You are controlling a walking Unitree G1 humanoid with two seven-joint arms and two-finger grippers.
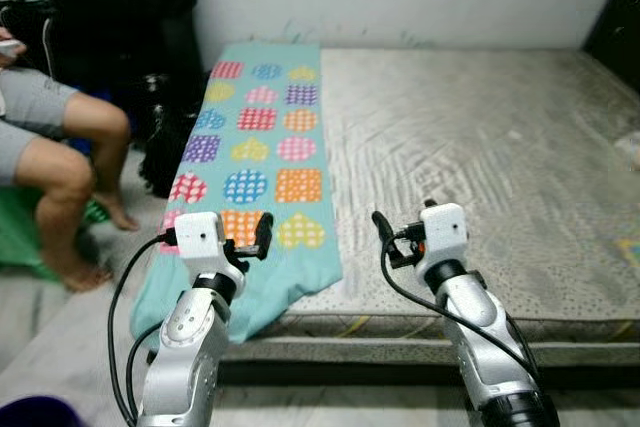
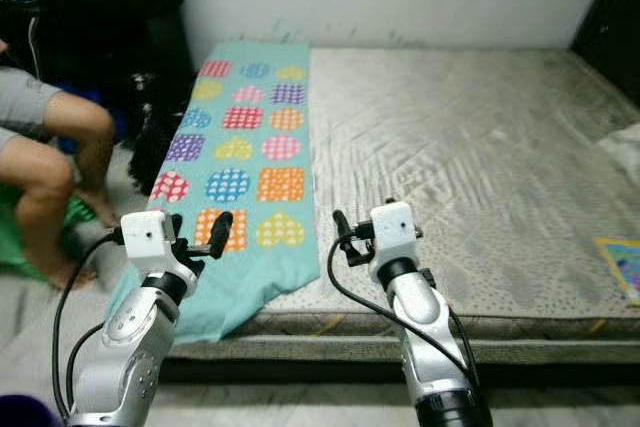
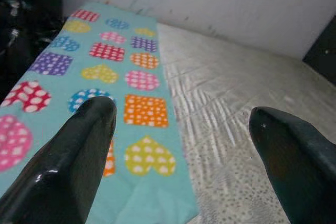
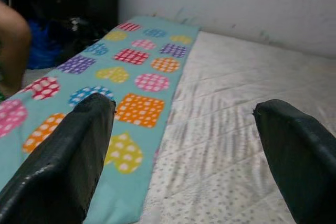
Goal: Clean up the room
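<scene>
Approach step, nothing grasped. One teal blanket point(image 1: 255, 162) with coloured hearts lies folded lengthwise down the left strip of one bare mattress point(image 1: 480, 167), its near end drooping over the lower-left edge. Two claws, both raised short of the bed: left gripper point(image 3: 181, 150) fingers spread wide, empty; right gripper point(image 4: 184, 145) likewise spread, empty. One seated person point(image 1: 60, 147) at far left. Next move likely calls for lowering onto the blanket's near edge
</scene>
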